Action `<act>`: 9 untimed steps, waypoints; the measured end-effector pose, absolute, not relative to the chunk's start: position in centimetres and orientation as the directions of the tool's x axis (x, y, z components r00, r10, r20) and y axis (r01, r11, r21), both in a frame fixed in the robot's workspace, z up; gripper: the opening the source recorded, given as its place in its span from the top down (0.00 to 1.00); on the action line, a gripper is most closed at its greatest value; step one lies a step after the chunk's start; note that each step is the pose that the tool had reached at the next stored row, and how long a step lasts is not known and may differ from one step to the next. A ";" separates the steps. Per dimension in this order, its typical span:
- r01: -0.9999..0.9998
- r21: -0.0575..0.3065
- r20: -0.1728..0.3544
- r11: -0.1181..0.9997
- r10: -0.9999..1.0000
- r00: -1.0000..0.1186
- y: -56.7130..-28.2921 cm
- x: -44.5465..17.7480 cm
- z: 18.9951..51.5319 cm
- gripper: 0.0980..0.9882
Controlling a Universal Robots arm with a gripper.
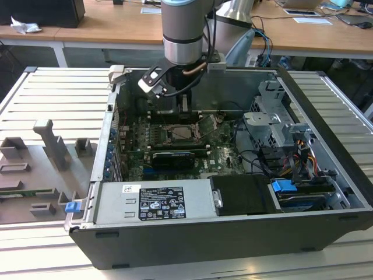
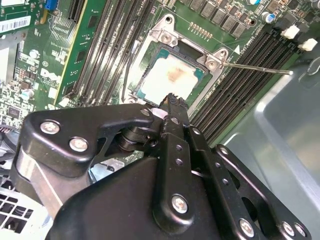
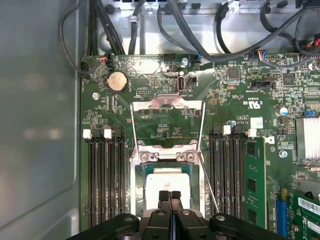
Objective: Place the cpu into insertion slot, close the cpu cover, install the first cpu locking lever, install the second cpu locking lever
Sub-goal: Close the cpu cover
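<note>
In the exterior view, a grey plastic fixture tray (image 1: pixel 46 157) lies on the slatted metal table (image 1: pixel 58 87), at 9 o'clock of the open black computer case (image 1: pixel 175 248). Inside the case, at about 10 o'clock from its middle, the arm reaches in from 12 o'clock over the insertion slot (image 1: pixel 183 133). This slot is the square dark socket with a silver rim on the green circuit board (image 1: pixel 224 154). A grey metal drive cage (image 1: pixel 274 111) is at 2 o'clock.

Step 1 looks done. The cpu (image 3: pixel 167 179), a small flat square chip with a pale metal face, lies inside the socket. The black pincer (image 3: pixel 170 194) is at the edge of the chip, and I cannot tell if it touches. Its 2 fingers are pressed together and hold nothing.

The other 3 steps are, as I judge, not done. The cpu cover (image 3: pixel 167 103), a thin silver frame with a cut-out window, is swung open, away from the socket. 1 thin silver locking lever (image 3: pixel 210 187) stands free between the socket and a bank of long black memory slots (image 3: pixel 227 185). The 2nd lever I cannot make out.
</note>
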State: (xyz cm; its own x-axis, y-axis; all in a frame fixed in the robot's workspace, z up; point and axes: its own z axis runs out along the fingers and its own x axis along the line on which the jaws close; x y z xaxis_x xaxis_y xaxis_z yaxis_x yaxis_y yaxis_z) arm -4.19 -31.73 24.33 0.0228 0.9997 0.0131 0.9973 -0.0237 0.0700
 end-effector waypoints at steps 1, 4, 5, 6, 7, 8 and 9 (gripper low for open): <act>0.997 0.070 0.013 -0.024 1.000 0.023 -31.7 -4.2 24.4 0.99; 0.997 0.070 0.013 -0.024 1.000 0.023 -31.7 -4.2 24.5 0.99; 0.997 0.070 0.013 -0.024 1.000 0.023 -31.7 -4.2 24.6 0.99; 0.997 0.070 0.013 -0.024 1.000 0.023 -31.7 -4.2 24.6 0.99; 0.997 0.070 0.013 -0.024 1.000 0.023 -31.7 -4.2 24.6 0.99; 0.997 0.070 0.013 -0.024 1.000 0.023 -31.7 -4.2 24.7 0.99; 0.997 0.070 0.013 -0.024 1.000 0.023 -31.7 -4.2 24.7 0.99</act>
